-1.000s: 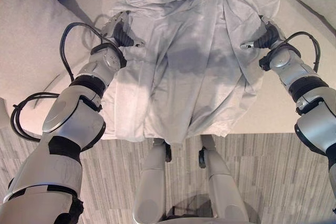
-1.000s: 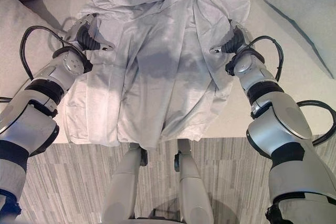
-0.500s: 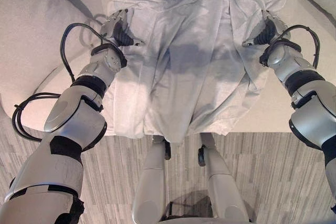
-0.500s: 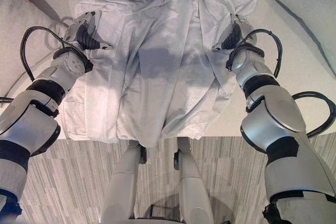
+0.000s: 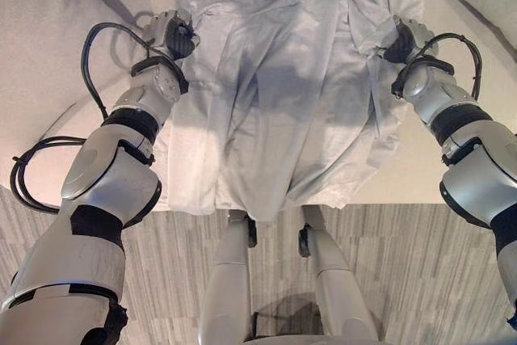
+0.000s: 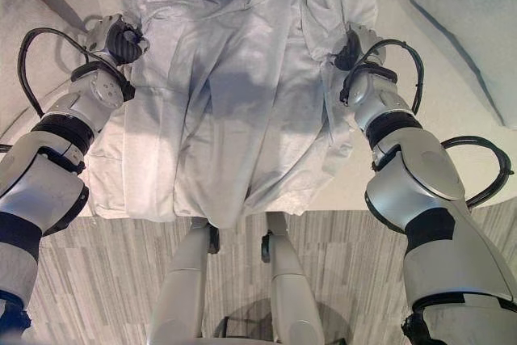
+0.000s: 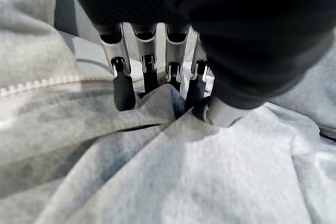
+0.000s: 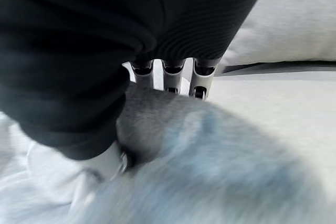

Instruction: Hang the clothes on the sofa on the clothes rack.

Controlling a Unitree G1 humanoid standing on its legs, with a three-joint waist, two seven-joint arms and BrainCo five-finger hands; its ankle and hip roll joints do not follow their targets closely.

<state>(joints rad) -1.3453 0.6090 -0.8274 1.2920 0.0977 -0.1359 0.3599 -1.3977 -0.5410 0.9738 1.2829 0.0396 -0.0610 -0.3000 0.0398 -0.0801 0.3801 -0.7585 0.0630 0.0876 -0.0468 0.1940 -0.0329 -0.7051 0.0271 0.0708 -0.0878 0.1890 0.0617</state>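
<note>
Garment (image 5: 283,103), pale grey, creased, zippered, spread across sofa (image 5: 48,54).

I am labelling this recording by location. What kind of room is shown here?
Probably a living room at home: a light sofa with a cushion, wood-look flooring, and a pale grey garment spread over the seat.

The garment (image 5: 283,94) lies spread on the sofa (image 5: 48,54), its lower edge overhanging the seat front. A cushion (image 6: 468,30) sits to the garment's right.
</note>
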